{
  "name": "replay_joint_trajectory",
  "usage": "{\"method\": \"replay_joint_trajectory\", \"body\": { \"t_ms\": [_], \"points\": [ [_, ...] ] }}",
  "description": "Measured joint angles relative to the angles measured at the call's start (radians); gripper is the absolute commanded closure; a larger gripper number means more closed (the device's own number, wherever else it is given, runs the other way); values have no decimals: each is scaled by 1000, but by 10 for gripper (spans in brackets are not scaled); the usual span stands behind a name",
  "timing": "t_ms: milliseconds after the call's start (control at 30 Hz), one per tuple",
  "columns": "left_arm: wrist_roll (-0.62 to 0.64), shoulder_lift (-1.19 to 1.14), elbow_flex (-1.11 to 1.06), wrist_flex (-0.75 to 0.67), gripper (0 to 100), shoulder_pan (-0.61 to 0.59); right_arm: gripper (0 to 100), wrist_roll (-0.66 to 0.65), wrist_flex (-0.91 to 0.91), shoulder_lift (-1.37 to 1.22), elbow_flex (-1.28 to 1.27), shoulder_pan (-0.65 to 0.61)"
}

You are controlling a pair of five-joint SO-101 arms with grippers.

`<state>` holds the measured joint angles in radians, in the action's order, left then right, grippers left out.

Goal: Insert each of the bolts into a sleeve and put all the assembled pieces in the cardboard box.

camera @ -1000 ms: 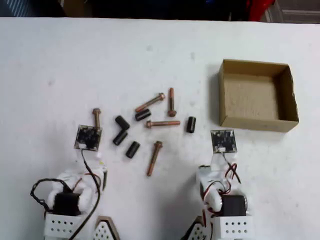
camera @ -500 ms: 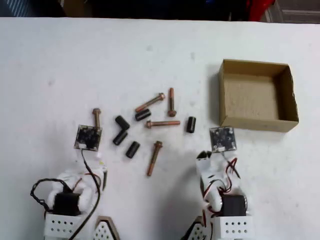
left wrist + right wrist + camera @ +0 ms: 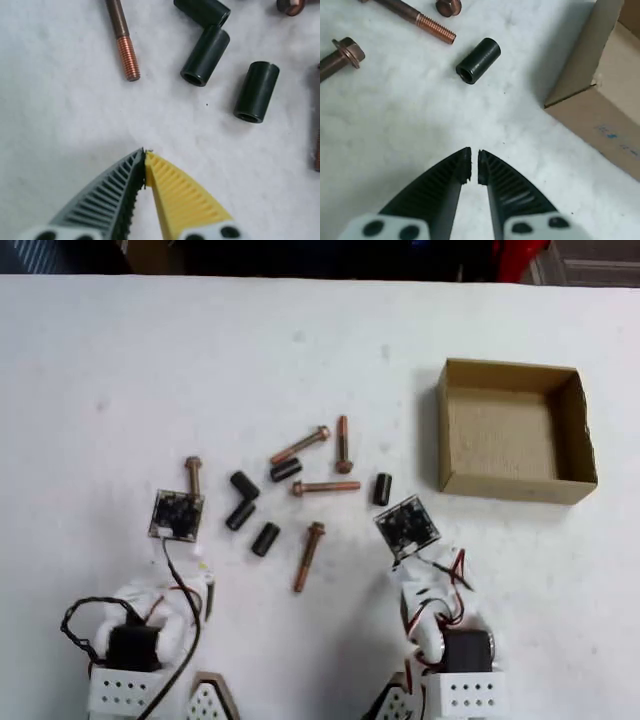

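My right arm has swung away from the cardboard box (image 3: 510, 485) toward the parts pile in the last second; the left arm hasn't moved. Right gripper (image 3: 474, 165): tips nearly together, thin slit, holding nothing. The lone sleeve (image 3: 478, 61) lies just ahead of it, not touching, with bolts (image 3: 436, 28) beyond. I'd say it's lining up a first sleeve pick. Left gripper (image 3: 145, 160): tips together, empty, with three sleeves (image 3: 205, 50) and a bolt (image 3: 125, 45) ahead. The box sits ahead and off to the side of my right gripper, empty; nothing is assembled yet.

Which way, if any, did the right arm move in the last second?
Yes. Seen from above, the right arm swung away from the cardboard box, toward the lone black sleeve.
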<state>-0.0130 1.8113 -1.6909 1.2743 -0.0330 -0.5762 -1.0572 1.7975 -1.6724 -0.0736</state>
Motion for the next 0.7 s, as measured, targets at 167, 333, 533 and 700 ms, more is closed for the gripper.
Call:
{"method": "replay_joint_trajectory", "body": {
  "t_ms": [167, 333, 533, 700],
  "points": [
    [0, 0, 0, 0, 977, 0, 950, -6, -5, 0, 64, 80],
    [0, 0, 0, 0, 977, 0, 887, -8, -103, 0, 239, 124],
    [0, 0, 0, 0, 977, 0, 925, -8, -186, 0, 473, 127],
    [0, 0, 0, 0, 977, 0, 929, 63, -190, -158, 617, 112]
  ]
}}
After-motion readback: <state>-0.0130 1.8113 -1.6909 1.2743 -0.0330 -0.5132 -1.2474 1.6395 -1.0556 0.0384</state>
